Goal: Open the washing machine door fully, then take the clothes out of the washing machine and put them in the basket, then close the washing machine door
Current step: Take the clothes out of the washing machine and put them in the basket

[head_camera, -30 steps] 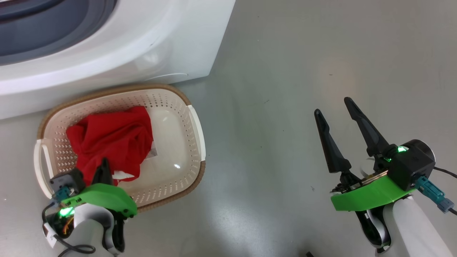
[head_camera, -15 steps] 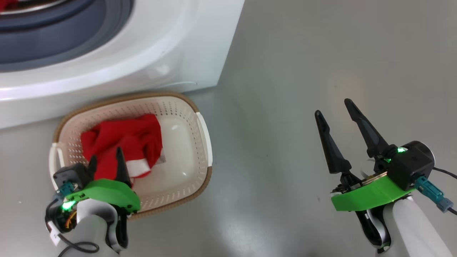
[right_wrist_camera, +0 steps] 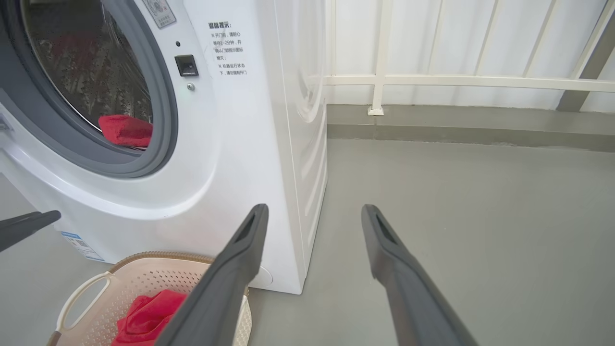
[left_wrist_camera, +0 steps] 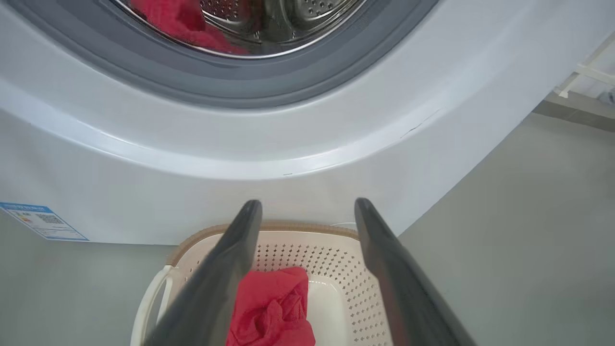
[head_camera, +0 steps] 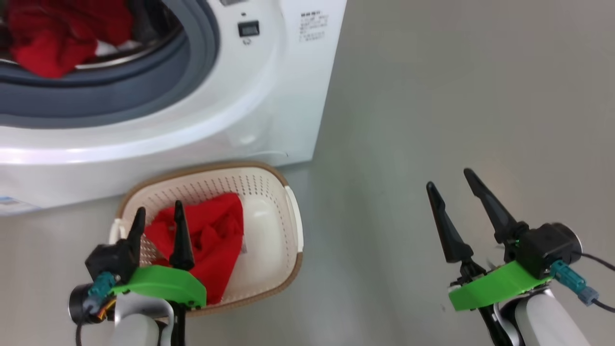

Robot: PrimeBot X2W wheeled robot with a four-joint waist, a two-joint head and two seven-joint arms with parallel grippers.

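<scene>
The white washing machine (head_camera: 269, 91) fills the upper left, its grey ring (head_camera: 182, 81) around an open drum; its door is out of view. Red clothes (head_camera: 43, 38) lie inside the drum, seen also as clothes (left_wrist_camera: 182, 24) and clothes (right_wrist_camera: 126, 129). The cream basket (head_camera: 283, 226) stands on the floor in front of the machine, with a red garment (head_camera: 216, 245) in it. My left gripper (head_camera: 159, 215) hovers open above the basket's near left side, nothing between its fingers. My right gripper (head_camera: 449, 182) is open over bare floor to the right.
Grey floor (head_camera: 456, 96) stretches right of the machine. A white railing and low wall (right_wrist_camera: 471, 96) stand behind it. A blue label (left_wrist_camera: 43, 221) is stuck low on the machine's front.
My left gripper has opened and let go of the red garment, which now lies in the basket. The head camera has tilted up, bringing the drum and its clothes into view.
</scene>
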